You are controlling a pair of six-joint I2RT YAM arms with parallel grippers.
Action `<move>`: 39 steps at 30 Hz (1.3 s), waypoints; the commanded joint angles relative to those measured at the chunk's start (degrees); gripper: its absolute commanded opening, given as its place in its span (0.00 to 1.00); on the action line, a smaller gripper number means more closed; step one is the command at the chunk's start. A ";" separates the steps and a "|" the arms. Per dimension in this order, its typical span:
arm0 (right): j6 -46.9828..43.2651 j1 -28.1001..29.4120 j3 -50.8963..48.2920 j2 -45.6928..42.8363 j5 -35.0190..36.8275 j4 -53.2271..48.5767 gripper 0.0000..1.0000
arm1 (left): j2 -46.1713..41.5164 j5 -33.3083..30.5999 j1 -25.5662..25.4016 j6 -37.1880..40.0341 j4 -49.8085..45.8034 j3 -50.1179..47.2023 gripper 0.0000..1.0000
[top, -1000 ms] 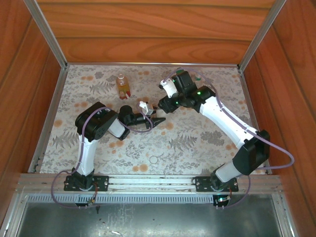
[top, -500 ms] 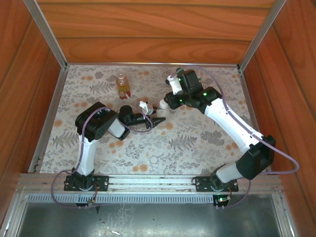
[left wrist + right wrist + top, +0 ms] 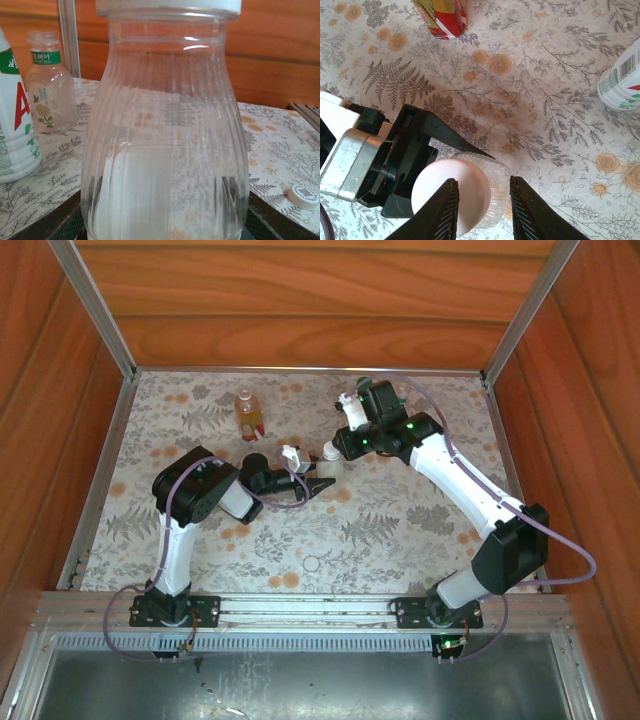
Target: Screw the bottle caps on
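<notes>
The clear bottle (image 3: 165,140) crowds the left wrist view, its base cut off by the bottom edge and its white cap (image 3: 167,5) clipped by the top one. Of the left claw (image 3: 310,483), that view gives just dark slivers in the lower corners. From the right wrist its black fingers (image 3: 440,132) are seen clenched on the clear bottle's body, holding it upright near the middle of the table (image 3: 400,540); one finger is mostly hidden under the cap. The right claw (image 3: 482,182) is at the cap but not around it. One finger overlaps the cap's middle and a strip of bottle shoulder shows before the other, so it is not pinching the cap.

The white bottle (image 3: 12,125) is half cut off at the frame's edge and carries a big red "A" under a green patch; its finer print is unreadable. Behind it the small bottle (image 3: 47,82) stands uncapped, with blurred characters on its green neck band and a flower drawing below. A loose cap (image 3: 304,196) lies on the table with a square code printed on top. The amber bottle (image 3: 247,412) stands well apart toward the back, its red-and-yellow label illegible
</notes>
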 commanded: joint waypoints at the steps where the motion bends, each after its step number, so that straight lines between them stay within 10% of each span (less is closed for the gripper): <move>1: 0.57 -0.40 -0.16 1.44 -1.74 -1.52 0.32 | 0.77 1.55 0.03 -1.45 -4.96 -1.00 0.59; 28: 4.05 -1.66 -2.96 -2.07 -11.86 -7.06 0.14 | 0.69 1.82 0.24 -1.98 -4.92 -0.74 0.59; 39: 0.19 -1.63 -1.67 -6.24 -8.30 -4.40 0.33 | 0.46 1.79 0.16 0.64 -4.91 -1.53 0.59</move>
